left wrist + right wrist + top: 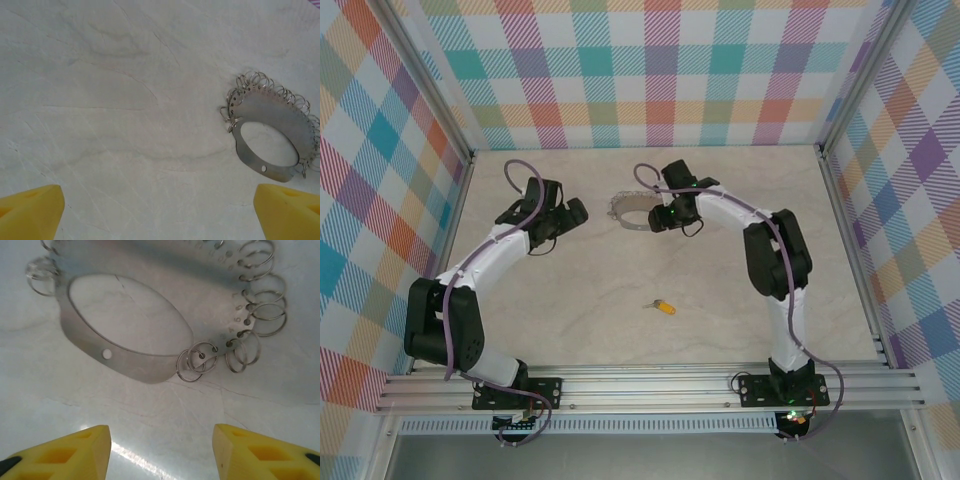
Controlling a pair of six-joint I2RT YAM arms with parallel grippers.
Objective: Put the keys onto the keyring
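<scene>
- While the right claw [161, 450] stood half spread and empty, the keyring [150, 369] lay flat on the counter [570, 320] just ahead of its tips. A pinch there might skid off the thin metal.
- The left claw [159, 212] gaped wide, empty, with the keyring ahead to its right.
- The key [663, 306] lay well behind both claws, untouched.

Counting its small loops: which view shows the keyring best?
Right wrist view: the keyring lies close up, loops distinct, top cropped. Left wrist view shows it smaller, at the right edge; top view, tiny.
</scene>
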